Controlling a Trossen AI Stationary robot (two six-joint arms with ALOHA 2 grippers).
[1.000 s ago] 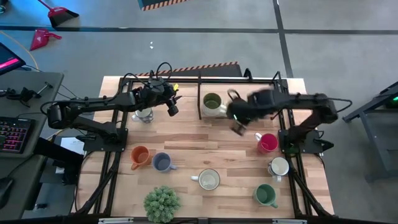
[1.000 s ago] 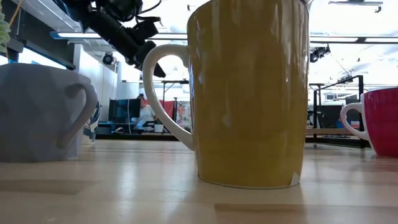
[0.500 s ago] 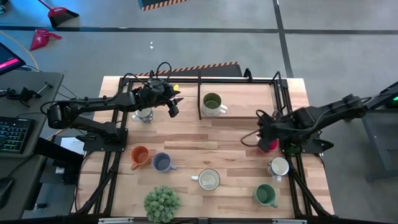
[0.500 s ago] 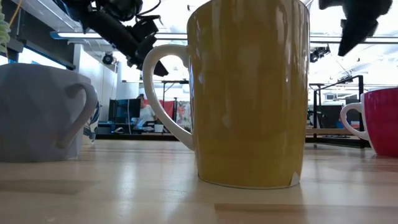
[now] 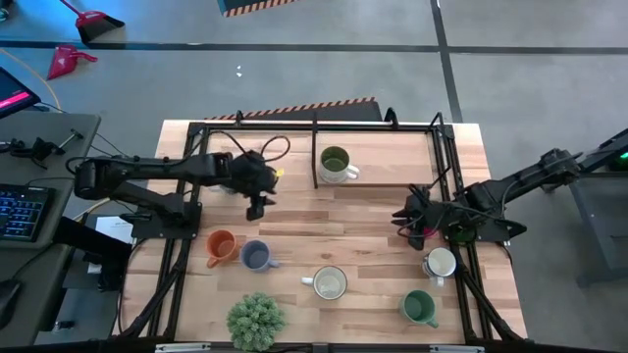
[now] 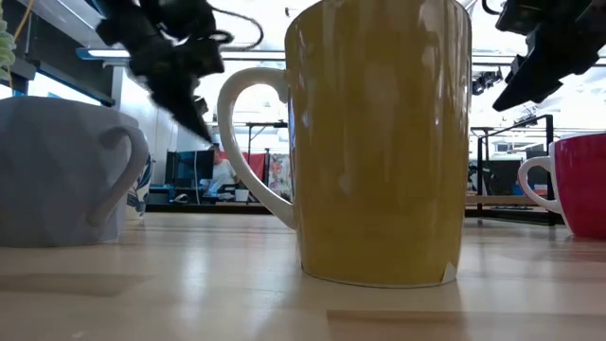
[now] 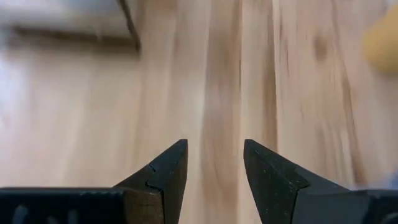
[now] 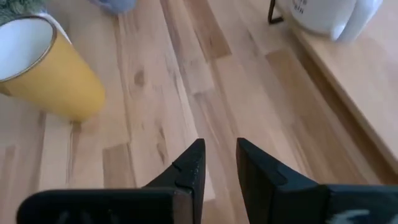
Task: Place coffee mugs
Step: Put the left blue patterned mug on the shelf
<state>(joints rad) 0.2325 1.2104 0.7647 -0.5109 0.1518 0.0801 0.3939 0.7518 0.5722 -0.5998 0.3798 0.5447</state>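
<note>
Several mugs stand upright on the wooden table. The olive green mug (image 5: 336, 163) is at the far middle. The orange mug (image 5: 220, 245) and blue-grey mug (image 5: 256, 257) are near left, with the cream-yellow mug (image 5: 329, 283) (image 6: 379, 142) (image 8: 43, 68) in the near middle. The white mug (image 5: 440, 263) (image 8: 323, 15) and dark green mug (image 5: 419, 307) are near right. The magenta mug (image 5: 426, 232) (image 6: 579, 185) is half hidden under the right arm. My left gripper (image 5: 257, 207) (image 7: 214, 163) hangs open over bare wood left of centre. My right gripper (image 5: 401, 217) (image 8: 217, 160), open by a narrow gap, hovers beside the magenta mug.
A bushy potted plant (image 5: 255, 320) stands at the near edge. A black frame (image 5: 316, 147) rims the far part of the table and both sides. Bare wood lies in the middle, between the olive green mug and the near row.
My right gripper has swung from beside the olive green mug toward the table's right and near side, ending over the magenta mug. My left gripper has moved from the far left toward the near edge and tipped down toward the table. No mug has moved.
</note>
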